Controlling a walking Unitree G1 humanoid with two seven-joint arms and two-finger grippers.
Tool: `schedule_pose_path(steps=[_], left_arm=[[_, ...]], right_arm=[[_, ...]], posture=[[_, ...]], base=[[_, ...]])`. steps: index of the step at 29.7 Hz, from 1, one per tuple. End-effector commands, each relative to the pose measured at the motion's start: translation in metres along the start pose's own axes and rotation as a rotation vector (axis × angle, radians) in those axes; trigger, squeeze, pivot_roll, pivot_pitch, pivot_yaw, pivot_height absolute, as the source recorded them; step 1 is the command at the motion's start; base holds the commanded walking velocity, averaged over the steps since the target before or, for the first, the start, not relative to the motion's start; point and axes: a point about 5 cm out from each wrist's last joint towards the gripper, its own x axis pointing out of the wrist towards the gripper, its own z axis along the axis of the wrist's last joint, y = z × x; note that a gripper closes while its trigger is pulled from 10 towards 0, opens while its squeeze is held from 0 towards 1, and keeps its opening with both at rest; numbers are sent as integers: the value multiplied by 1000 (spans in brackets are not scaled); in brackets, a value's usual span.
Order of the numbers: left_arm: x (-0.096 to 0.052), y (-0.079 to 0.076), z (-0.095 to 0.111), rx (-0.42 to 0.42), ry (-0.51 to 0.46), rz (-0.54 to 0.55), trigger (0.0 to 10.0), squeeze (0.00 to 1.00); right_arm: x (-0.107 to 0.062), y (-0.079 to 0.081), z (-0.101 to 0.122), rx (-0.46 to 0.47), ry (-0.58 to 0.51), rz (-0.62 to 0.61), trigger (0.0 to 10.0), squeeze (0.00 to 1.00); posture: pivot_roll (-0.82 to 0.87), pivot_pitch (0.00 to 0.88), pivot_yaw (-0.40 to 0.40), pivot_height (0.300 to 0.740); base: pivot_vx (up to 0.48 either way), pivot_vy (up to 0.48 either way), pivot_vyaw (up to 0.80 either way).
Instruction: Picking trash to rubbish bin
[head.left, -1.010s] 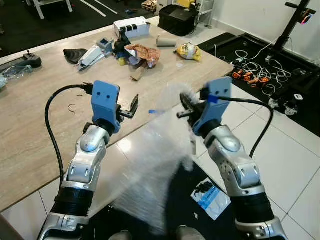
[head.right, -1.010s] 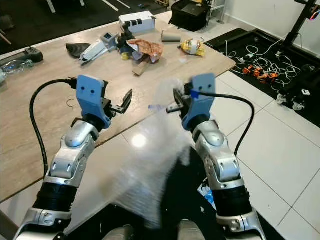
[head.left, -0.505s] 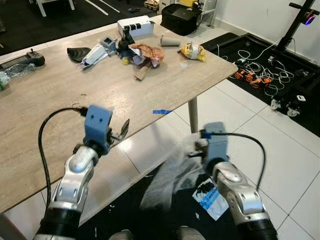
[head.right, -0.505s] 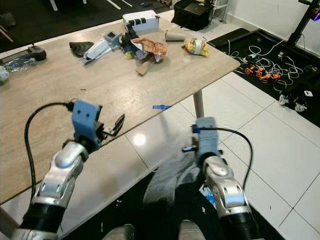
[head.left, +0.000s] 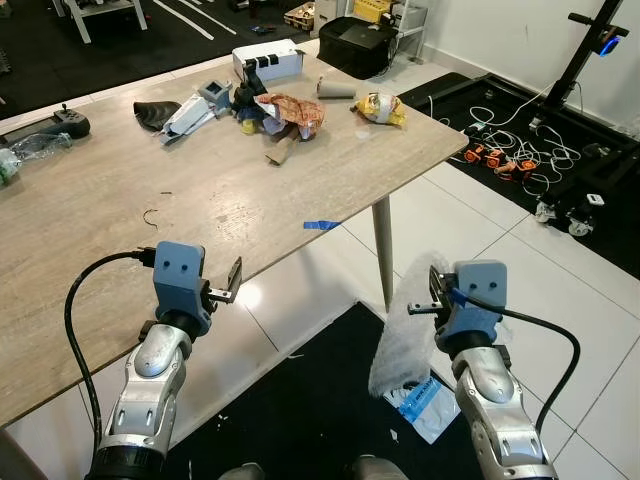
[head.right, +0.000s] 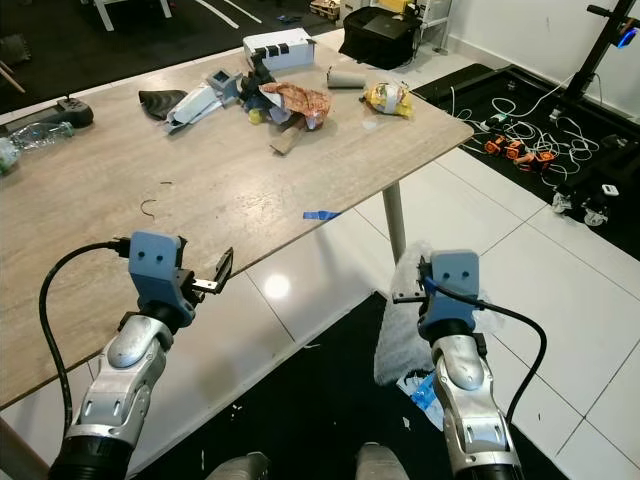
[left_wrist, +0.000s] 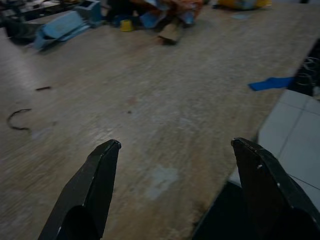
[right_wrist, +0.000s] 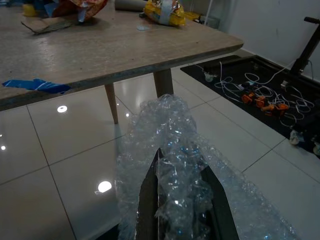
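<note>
Bubble wrap (head.left: 405, 335) hangs from the right gripper (head.left: 428, 296), low beside the desk (head.left: 120, 230), near the desk leg (head.left: 383, 250) and above the white floor tiles (head.left: 560, 300). In the right wrist view the jaws are closed on the wrap, which bunches around both fingers (right_wrist: 148, 200). The left gripper (head.left: 236, 280) is held over the desk edge, and its jaws are wide apart with nothing between them. On the far end of the desk lies a pile of trash: a crumpled wrapper (head.left: 290, 107), a yellow bag (head.left: 378, 105), a cardboard tube (head.left: 335, 88) and a white box (head.left: 265, 59). A strip of blue tape (head.left: 322, 224) lies near the desk edge. A blue and white packet (head.left: 425, 405) lies on the floor just below the wrap, at the edge of a black mat (head.left: 310, 400).
</note>
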Motion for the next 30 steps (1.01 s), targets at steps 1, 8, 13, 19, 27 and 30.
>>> schedule_pose_path(steps=[1,8,13,19,27,30], left_arm=[[-3,0,-3,26,8,-27,10000,0],[-2,-4,1,30,-25,-43,10000,0],[-1,-4,2,27,-30,-43,10000,0],[0,-6,3,48,-39,-49,10000,0],[1,-8,5,66,-50,-61,10000,0],[2,-8,6,64,-56,-60,10000,0]], right_arm=[[-2,-3,-5,18,10,-13,10000,0],[0,2,-9,58,2,16,10000,0],[2,4,-8,53,-10,25,10000,0],[5,5,-11,59,-7,41,10000,0],[7,7,-12,68,-4,49,10000,0],[8,7,-13,67,-4,50,10000,0]], posture=[[-80,23,-4,740],[-87,21,-3,740],[-84,26,-10,740],[-70,26,-15,740],[-73,17,-14,740],[-73,16,-15,740]], base=[[0,0,0],[0,0,-310],[0,0,-800],[0,0,-800],[0,0,-800],[0,0,-800]])
